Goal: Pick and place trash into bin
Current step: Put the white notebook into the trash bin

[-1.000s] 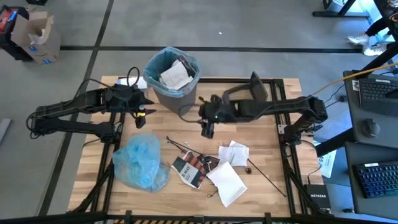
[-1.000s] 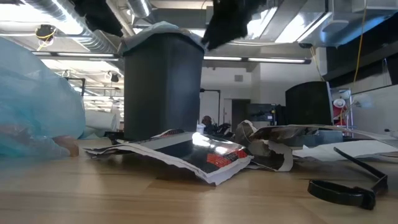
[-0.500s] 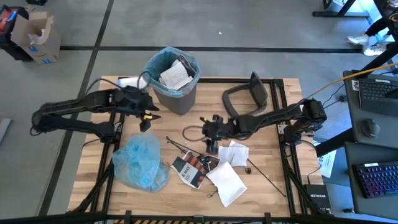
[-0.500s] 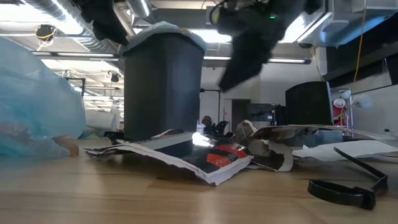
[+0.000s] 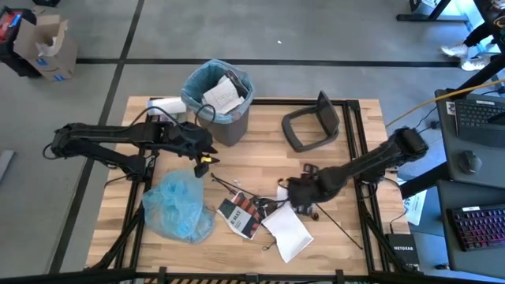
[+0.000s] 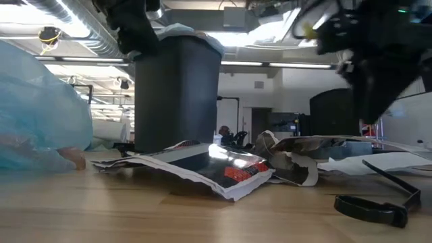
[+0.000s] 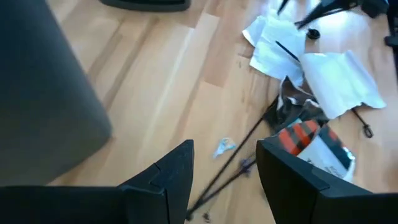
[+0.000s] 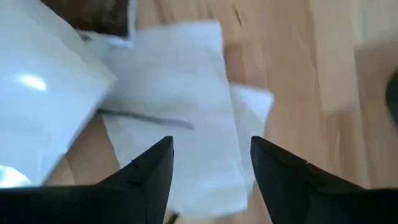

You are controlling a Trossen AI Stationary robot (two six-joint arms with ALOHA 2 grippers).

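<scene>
The dark grey bin (image 5: pixel 219 99), lined in light blue, stands at the table's far middle with crumpled paper inside. Trash lies on the near half: a red-black-white printed packet (image 5: pixel 241 214), white mailers (image 5: pixel 288 230), white paper (image 8: pixel 180 93) and thin dark sticks (image 7: pixel 230 168). My left gripper (image 5: pixel 207 155) hangs open just near of the bin, slanting down toward the sticks, and holds nothing (image 7: pixel 227 180). My right gripper (image 5: pixel 298 194) points down, open, over the white paper (image 5: pixel 301 192), its fingers on either side above the sheet (image 8: pixel 211 180).
A crumpled light blue bag (image 5: pixel 180 207) lies at the near left. The grey bin lid (image 5: pixel 312 126) rests at the far right of the bin. A black looped tie (image 6: pixel 378 206) lies near the front edge. Bare wood shows between the bin and the litter.
My right gripper has swung from beside the bin toward the table's near right and down, tipping steeply downward, and now hangs over the white paper. My left gripper has moved rightward and nearer along the bin's front, sinking a little. The trash has not moved.
</scene>
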